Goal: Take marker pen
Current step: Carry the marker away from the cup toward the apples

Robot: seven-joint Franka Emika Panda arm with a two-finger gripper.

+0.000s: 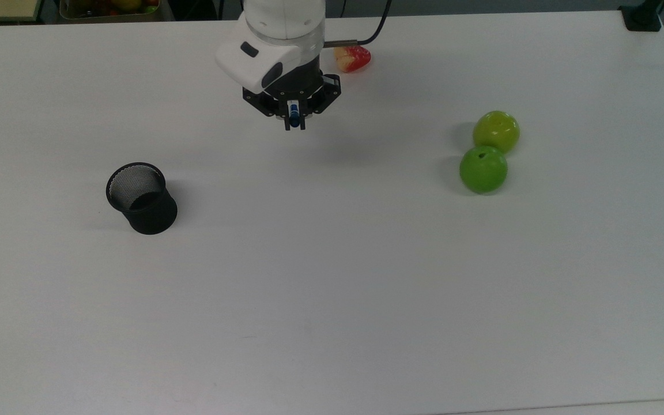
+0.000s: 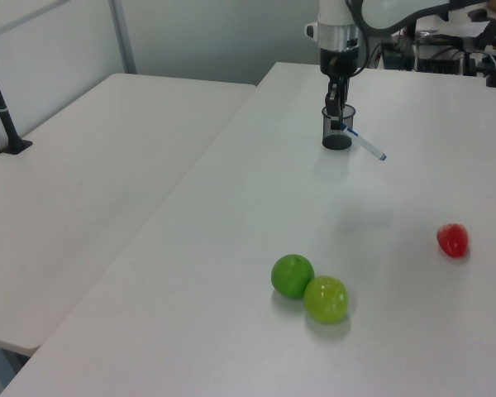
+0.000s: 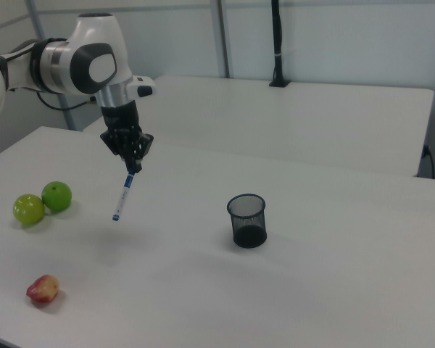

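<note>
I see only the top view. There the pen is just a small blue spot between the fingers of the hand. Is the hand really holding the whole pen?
Observer: Yes. In the right view the pen hangs below the hand, gripped at its top end.
Operator: Does it hang straight down?
Observer: No, it is tilted. Its lower end leans toward the right view's left.
Operator: Does it touch the table?
Observer: No. Its lower end is in the air above the table, well apart from the cup.
</note>
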